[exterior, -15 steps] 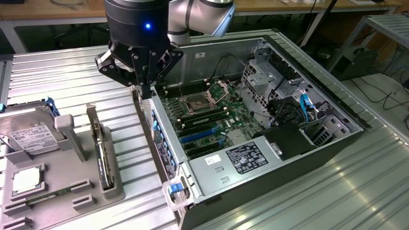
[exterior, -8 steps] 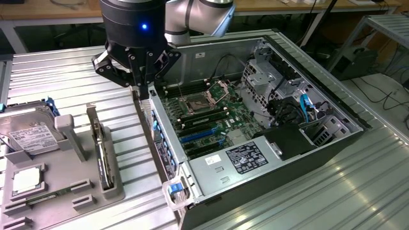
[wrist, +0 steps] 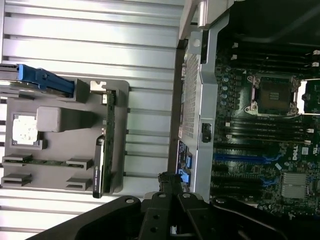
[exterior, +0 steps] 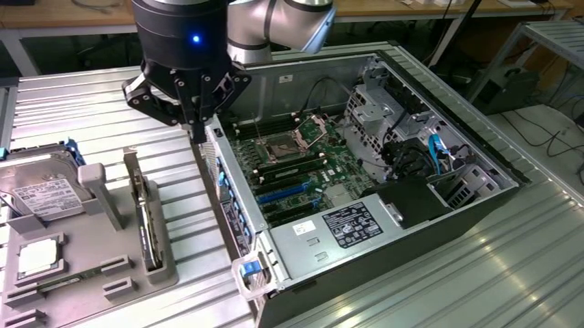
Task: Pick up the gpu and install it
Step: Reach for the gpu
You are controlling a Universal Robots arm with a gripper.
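Black gripper (exterior: 196,133) fingers are pressed together, empty, over the computer case (exterior: 273,78) edge; beside it, the gpu (exterior: 144,219) is seen edge-on only.

The arm (exterior: 278,24) comes in from above, its silver-grey rounded joint turned over so that the wrist housing (exterior: 182,34) hangs straight down. That housing is a stout black cylinder with a small blue light (exterior: 194,38) glowing on its face. Below it the gripper (exterior: 195,133) points downward. Its black linkage bars (exterior: 150,99) splay out to either side like shoulders, while the two fingers (exterior: 194,119) run down the middle and meet, pressed flat against each other. Seen from the wrist, the same bars angle inward toward the closed tips.
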